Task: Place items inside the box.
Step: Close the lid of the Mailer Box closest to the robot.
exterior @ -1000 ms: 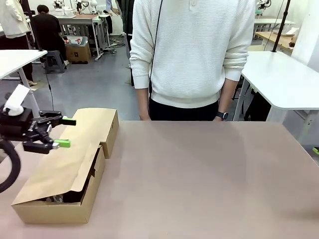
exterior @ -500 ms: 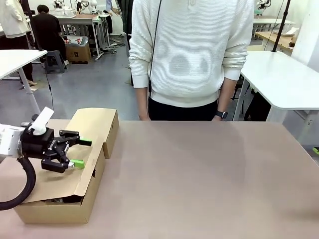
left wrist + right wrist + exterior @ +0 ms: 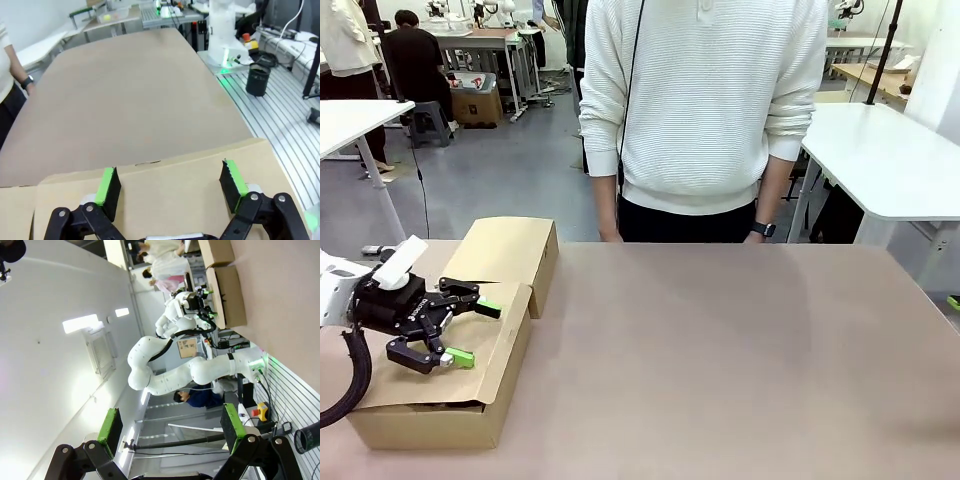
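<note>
A brown cardboard box (image 3: 430,425) stands at the table's left front corner. Its long lid flap (image 3: 508,318) lies nearly flat over the opening, leaving a thin dark slit at the front. The items are hidden under it. My left gripper (image 3: 468,332) is open and sits low on the lid, its fingers pointing right. In the left wrist view the left gripper (image 3: 170,186) spreads over the lid's cardboard (image 3: 165,175) with nothing between the pads. My right gripper (image 3: 170,429) is open and empty, facing across the room toward the box (image 3: 227,287).
A shorter, closed cardboard section with a flat top stands at the box's far end. A person in a white sweater (image 3: 705,110) stands at the far edge, arms hanging down. The brown tabletop (image 3: 720,350) stretches bare to the right of the box.
My left gripper has come down and to the right onto the lid. The lid flap has gone from raised to nearly flat, and the dark gap at the box's front has narrowed.
</note>
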Robot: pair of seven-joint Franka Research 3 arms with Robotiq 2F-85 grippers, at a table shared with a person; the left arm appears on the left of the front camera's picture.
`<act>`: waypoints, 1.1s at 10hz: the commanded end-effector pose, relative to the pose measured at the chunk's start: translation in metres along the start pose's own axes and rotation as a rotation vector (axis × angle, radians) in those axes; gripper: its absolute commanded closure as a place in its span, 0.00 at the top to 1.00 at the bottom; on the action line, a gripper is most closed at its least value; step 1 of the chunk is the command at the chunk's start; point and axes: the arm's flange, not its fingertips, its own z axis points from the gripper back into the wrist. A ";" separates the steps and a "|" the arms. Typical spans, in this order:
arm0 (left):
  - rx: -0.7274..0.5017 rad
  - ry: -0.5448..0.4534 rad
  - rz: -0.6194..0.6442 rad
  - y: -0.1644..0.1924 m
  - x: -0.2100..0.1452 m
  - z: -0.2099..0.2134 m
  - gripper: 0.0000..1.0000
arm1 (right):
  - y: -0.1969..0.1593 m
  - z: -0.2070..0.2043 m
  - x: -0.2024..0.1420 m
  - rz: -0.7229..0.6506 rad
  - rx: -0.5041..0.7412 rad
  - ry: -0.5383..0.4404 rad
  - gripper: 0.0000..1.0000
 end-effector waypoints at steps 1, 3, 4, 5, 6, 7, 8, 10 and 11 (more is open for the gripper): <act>0.022 0.042 -0.072 -0.052 0.005 -0.016 1.00 | 0.002 0.000 -0.002 0.009 0.009 0.003 1.00; 0.024 0.040 -0.068 -0.049 0.007 -0.013 1.00 | 0.002 0.000 -0.002 0.009 0.009 0.003 1.00; 0.030 -0.022 -0.046 -0.045 0.018 -0.004 1.00 | 0.002 0.000 -0.002 0.009 0.009 0.003 1.00; 0.090 -0.074 -0.064 -0.038 0.041 0.018 1.00 | 0.002 0.000 -0.002 0.009 0.009 0.003 1.00; 0.148 -0.127 -0.022 -0.033 0.069 0.049 1.00 | 0.002 0.000 -0.002 0.009 0.009 0.003 1.00; 0.239 -0.190 0.053 -0.034 0.095 0.082 1.00 | 0.002 0.000 -0.002 0.009 0.009 0.003 1.00; 0.344 -0.238 0.131 -0.038 0.117 0.119 1.00 | 0.002 0.000 -0.002 0.009 0.009 0.003 1.00; 0.277 -0.148 0.218 -0.053 0.123 0.164 1.00 | 0.002 0.000 -0.002 0.009 0.009 0.003 1.00; 0.287 -0.206 0.117 -0.029 0.109 0.136 1.00 | 0.002 0.000 -0.002 0.009 0.009 0.003 1.00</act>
